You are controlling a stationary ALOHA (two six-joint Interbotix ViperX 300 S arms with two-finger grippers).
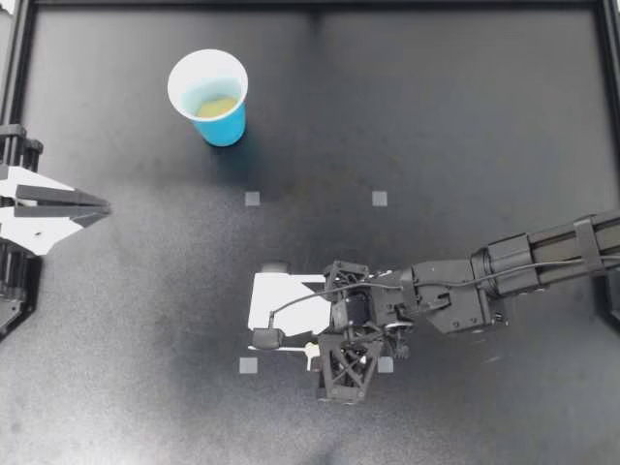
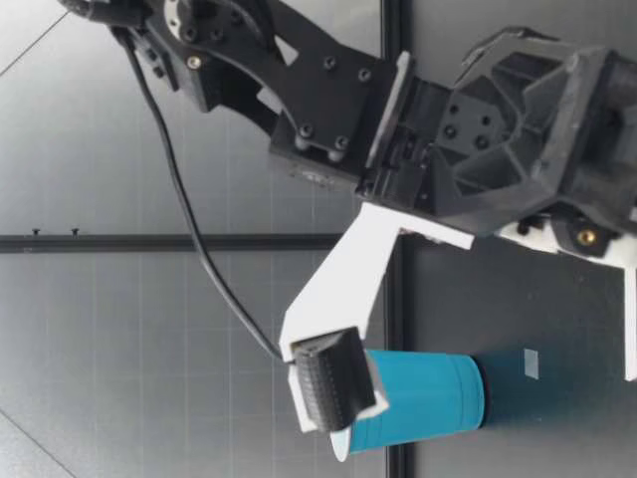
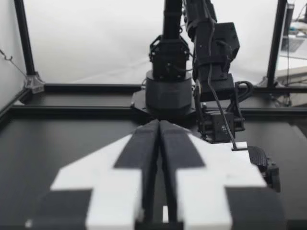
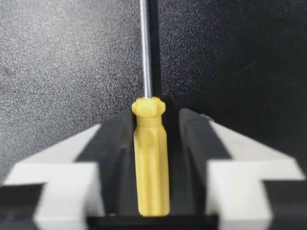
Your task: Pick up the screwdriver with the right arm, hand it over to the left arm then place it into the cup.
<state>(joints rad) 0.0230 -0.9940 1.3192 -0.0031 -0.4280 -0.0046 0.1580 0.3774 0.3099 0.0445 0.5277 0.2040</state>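
Overhead downward, low across, wrist cameras close

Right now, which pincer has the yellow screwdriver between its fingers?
My right pincer; the screwdriver lies between its open fingers. My left pincer is shut and empty.

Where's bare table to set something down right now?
Widest: the table stretch between the cup and my right arm. Also free: between my left gripper and my right gripper. Crowded: around the screwdriver at my right gripper.

One cup (image 1: 225, 126), one screwdriver (image 4: 151, 158), two pincers (image 1: 101, 206) (image 1: 269, 305), four square markers (image 1: 252, 199) (image 1: 379, 199) (image 1: 248, 365) (image 1: 386, 365)
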